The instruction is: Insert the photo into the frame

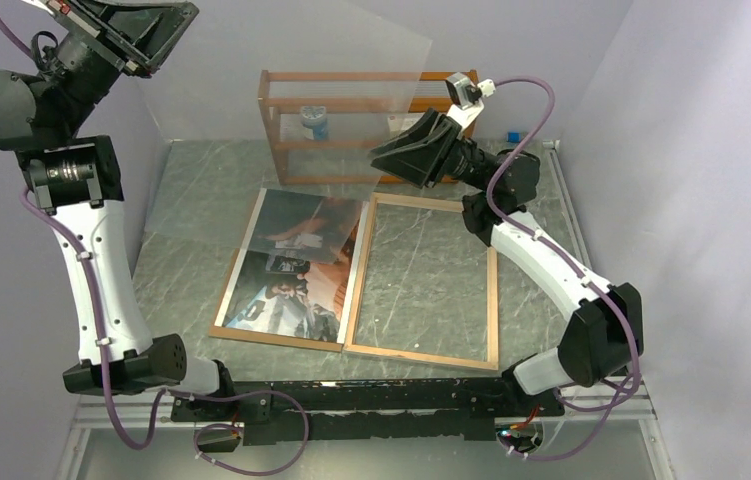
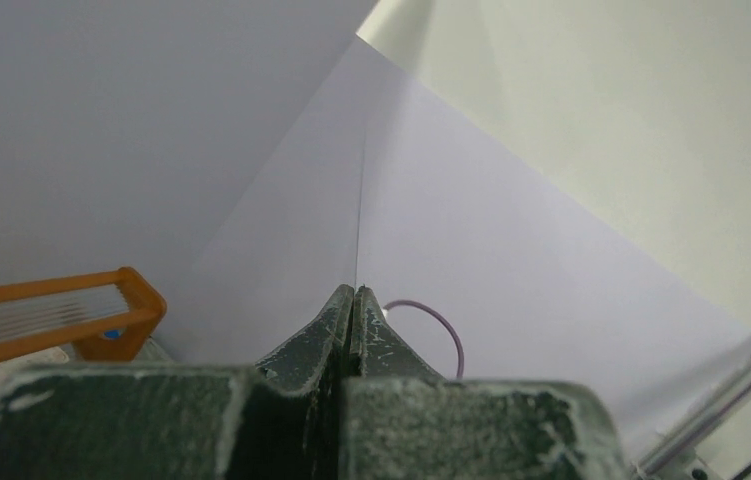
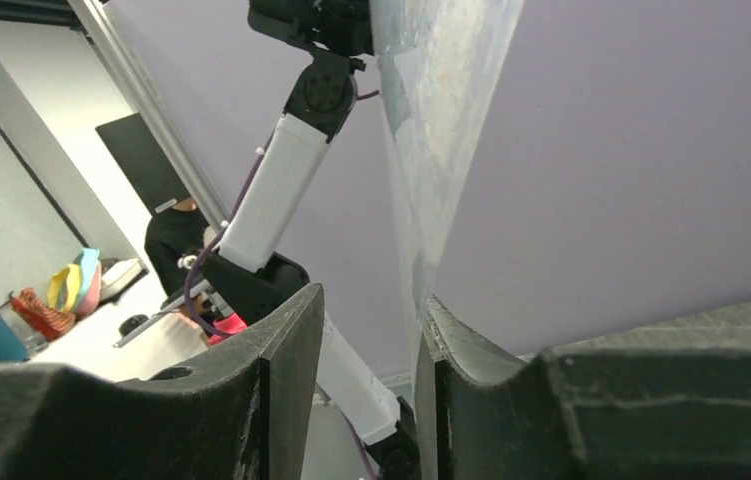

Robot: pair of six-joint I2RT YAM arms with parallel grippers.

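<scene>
A large clear pane [image 1: 241, 150] is held up in the air, tilted over the back left of the table. My left gripper [image 1: 166, 25], raised high at the top left, is shut on its edge; in the left wrist view the pane shows as a thin line [image 2: 359, 200] rising from the closed jaws [image 2: 354, 292]. My right gripper [image 1: 383, 160] is open with the pane's right edge [image 3: 441, 120] between its fingers, against the right finger [image 3: 451, 340]. The frame [image 1: 492, 300] lies flat, wood-coloured rim up, with bare table inside it. The photo [image 1: 296, 275] lies on a brown board beside it.
An orange wooden rack [image 1: 351, 110] stands at the back behind the pane, with a small blue-and-white item [image 1: 315, 125] on it; the rack also shows in the left wrist view [image 2: 71, 315]. Pale walls close in the table on the left, back and right.
</scene>
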